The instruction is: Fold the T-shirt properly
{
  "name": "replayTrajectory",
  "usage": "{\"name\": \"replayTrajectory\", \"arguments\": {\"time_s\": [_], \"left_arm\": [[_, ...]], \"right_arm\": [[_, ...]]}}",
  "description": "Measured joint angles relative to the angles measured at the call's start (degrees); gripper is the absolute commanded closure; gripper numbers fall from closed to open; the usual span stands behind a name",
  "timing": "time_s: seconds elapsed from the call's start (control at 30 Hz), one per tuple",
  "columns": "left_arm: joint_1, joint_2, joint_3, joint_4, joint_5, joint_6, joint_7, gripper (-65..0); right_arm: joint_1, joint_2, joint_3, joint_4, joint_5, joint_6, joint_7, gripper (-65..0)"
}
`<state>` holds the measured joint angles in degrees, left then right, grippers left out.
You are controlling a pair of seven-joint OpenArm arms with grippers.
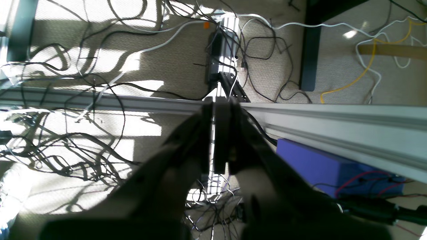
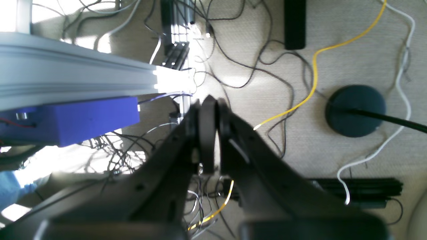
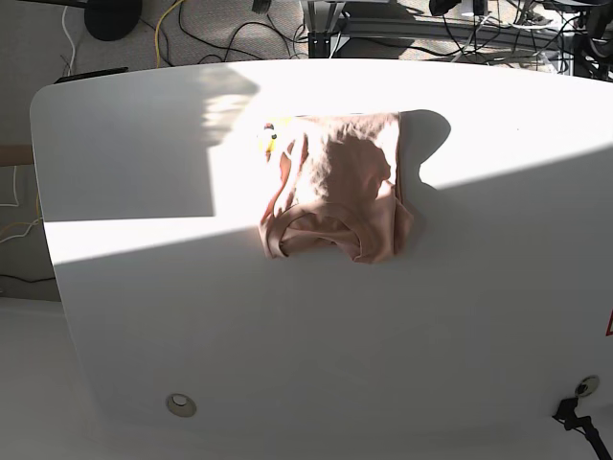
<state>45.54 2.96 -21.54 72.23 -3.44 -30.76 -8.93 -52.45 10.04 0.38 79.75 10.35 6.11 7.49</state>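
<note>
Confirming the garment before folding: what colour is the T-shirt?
Salmon-pink T-shirt, clearest in the base view.

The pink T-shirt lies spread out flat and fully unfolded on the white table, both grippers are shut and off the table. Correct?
Not quite. In the base view the T-shirt sits on the white table as a compact folded bundle, not spread out flat. The rest holds: the wrist views show the left gripper and the right gripper shut, over the floor cables, away from the table.
</note>
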Motion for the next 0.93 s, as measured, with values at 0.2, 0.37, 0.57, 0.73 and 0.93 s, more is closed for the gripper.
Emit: {"name": "replayTrajectory", "arguments": {"time_s": [0.2, 0.37, 0.57, 0.73, 0.93], "left_arm": [[-11.21, -2.6, 0.07, -20.68, 6.56, 0.31, 1.22, 0.0], [-19.32, -2.99, 0.11, -32.94, 8.35, 0.31, 0.09, 0.0], [-27.5, -6.43, 0.28, -47.98, 8.98, 5.99, 0.26, 0.0], [-31.5, -7.04, 4.02, -54.27, 10.34, 10.25, 0.11, 0.0], [-37.16, -7.28, 4.5, -62.31, 12.7, 17.09, 0.68, -0.3]], "right_arm": [[10.47, -0.66, -3.8, -17.44, -0.17, 0.0, -1.4, 0.0], [16.7, -0.98, -5.97, -26.16, -0.07, 0.26, -0.57, 0.0], [23.65, -1.27, -8.26, -35.91, -0.09, -0.07, -0.83, 0.0], [28.55, -0.98, -8.31, -42.34, -0.09, -0.02, -0.66, 0.0], [33.81, -2.1, -8.28, -49.83, -0.09, 0.35, -0.9, 0.0]]}}
